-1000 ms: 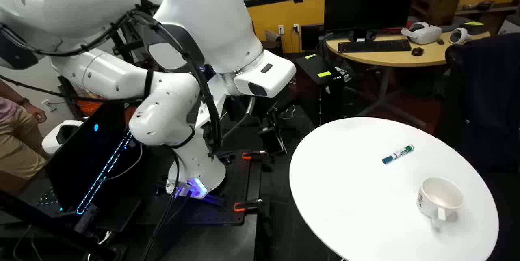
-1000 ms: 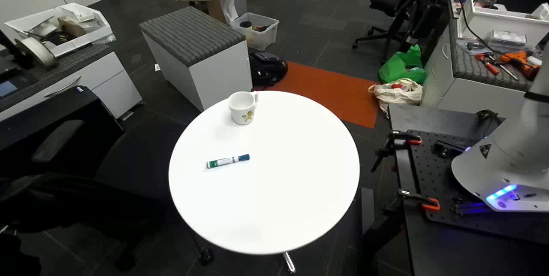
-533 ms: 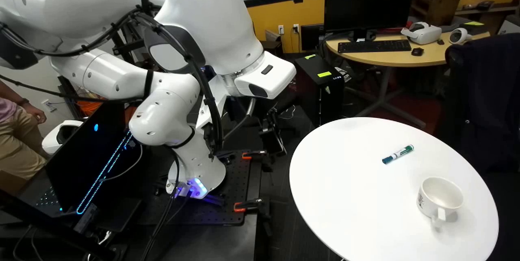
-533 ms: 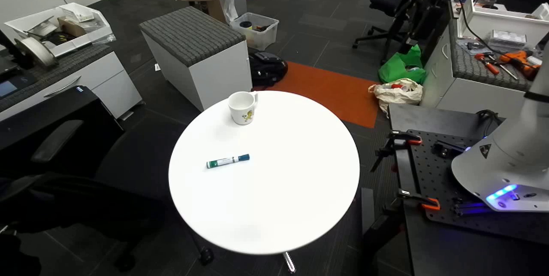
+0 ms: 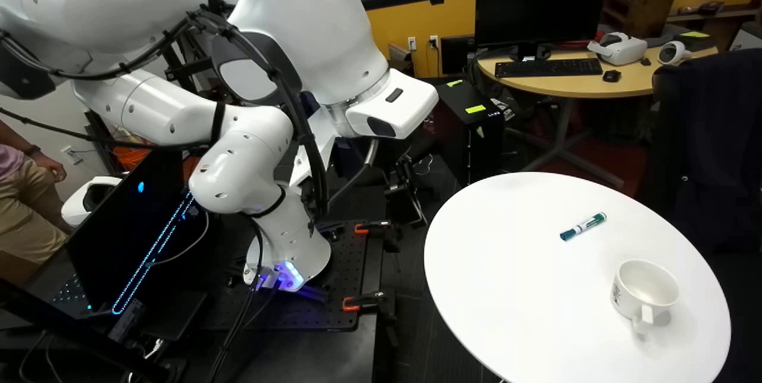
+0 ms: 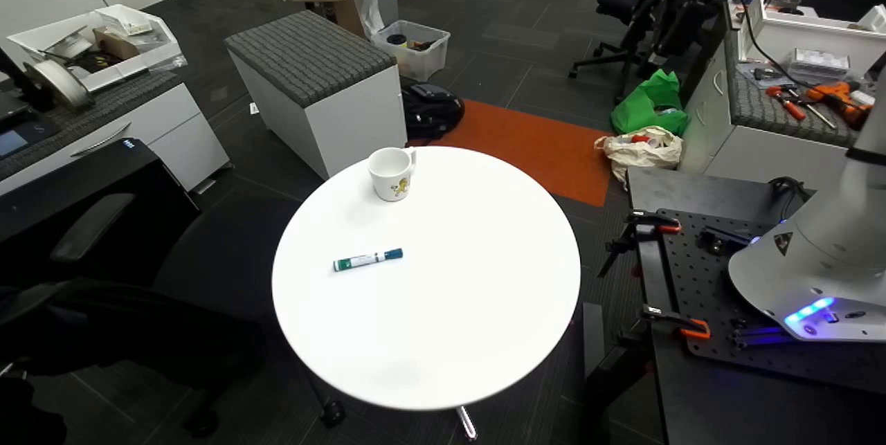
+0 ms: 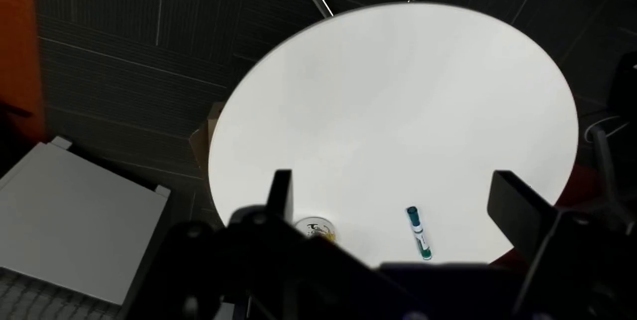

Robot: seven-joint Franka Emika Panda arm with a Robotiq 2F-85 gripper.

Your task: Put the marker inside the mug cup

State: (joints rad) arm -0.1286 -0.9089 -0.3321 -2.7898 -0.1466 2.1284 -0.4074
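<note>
The marker (image 5: pixel 583 226), teal-capped with a white and green barrel, lies on the white round table (image 5: pixel 506 276); it also shows in an exterior view (image 6: pixel 367 259). The cream mug cup (image 5: pixel 646 290) stands upright on the table near its edge, apart from the marker, and shows in an exterior view (image 6: pixel 390 174). My gripper (image 7: pixel 392 173) is open and empty, off to the table's side and well away from both things. In the wrist view the marker (image 7: pixel 419 233) appears between the fingers; the mug (image 7: pixel 316 226) is partly hidden behind the left finger.
A black robot bench with orange clamps (image 6: pixel 685 327) stands beside the table. A grey-topped cabinet (image 6: pixel 311 57) is close to the table on the mug's side. A dark chair (image 6: pixel 104 237) stands at the table's far side from the robot.
The arm's hand has barely moved, with no visible change in the tilt of the gripper. The marker and the mug have not moved.
</note>
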